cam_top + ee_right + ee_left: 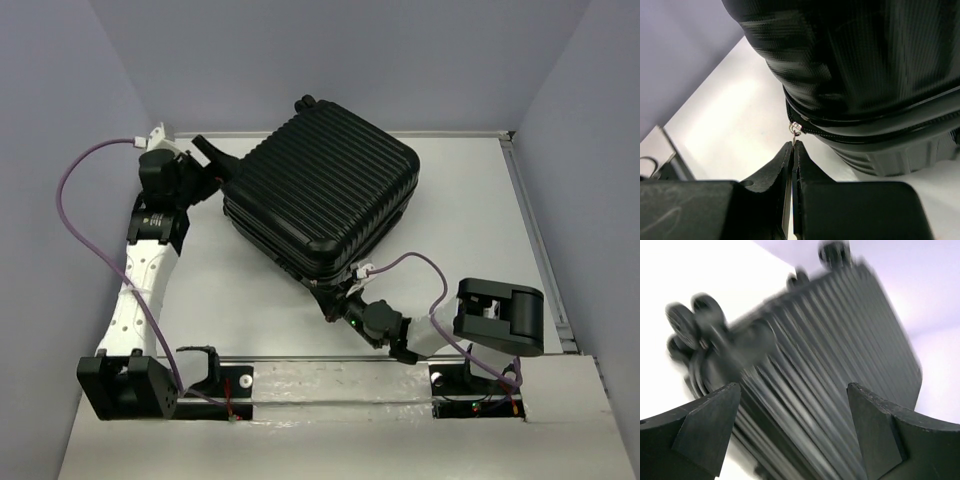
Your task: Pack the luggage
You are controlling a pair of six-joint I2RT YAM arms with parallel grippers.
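The luggage is a big black ribbed hard-shell case lying closed and askew on the white table. My left gripper is open at its left corner, fingers apart and holding nothing. In the left wrist view the ribbed luggage fills the space ahead of the left gripper, blurred, with caster wheels at the left. My right gripper is at the near corner. In the right wrist view the right gripper is shut on the silver zipper pull of the luggage.
Grey walls close in the table on three sides. A raised rail runs along the right edge. The right arm's black elbow housing sits at the near right, and a purple cable loops beside the left arm.
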